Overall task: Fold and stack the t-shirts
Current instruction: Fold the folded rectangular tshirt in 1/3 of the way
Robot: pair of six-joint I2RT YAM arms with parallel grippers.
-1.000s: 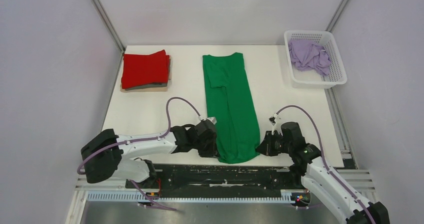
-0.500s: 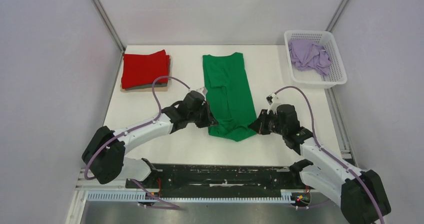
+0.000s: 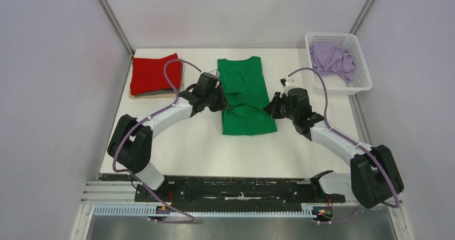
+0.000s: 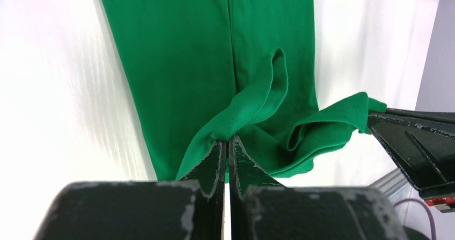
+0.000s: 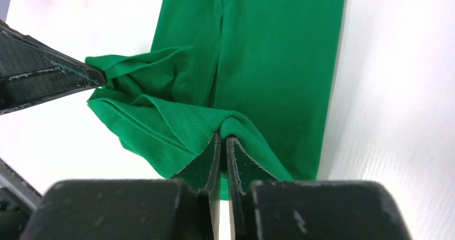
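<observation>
Top external view: your green t-shirt lay part-folded on the tabletop.
Left gripper: your jaws were clamped on its hem.
Right gripper: jaws likewise clamped.

You see: bright green cloth t-shirt, matt, soft knit | white tabletop, smooth, faint sheen | white lattice basket, plastic

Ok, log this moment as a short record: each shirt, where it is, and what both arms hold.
green t-shirt: centre of table, near half doubled back, hem raised
red t-shirt: folded, far left
lilac t-shirt: crumpled in white basket, far right
left gripper: jaws shut on green hem's left corner
right gripper: jaws shut on hem's right corner
</observation>
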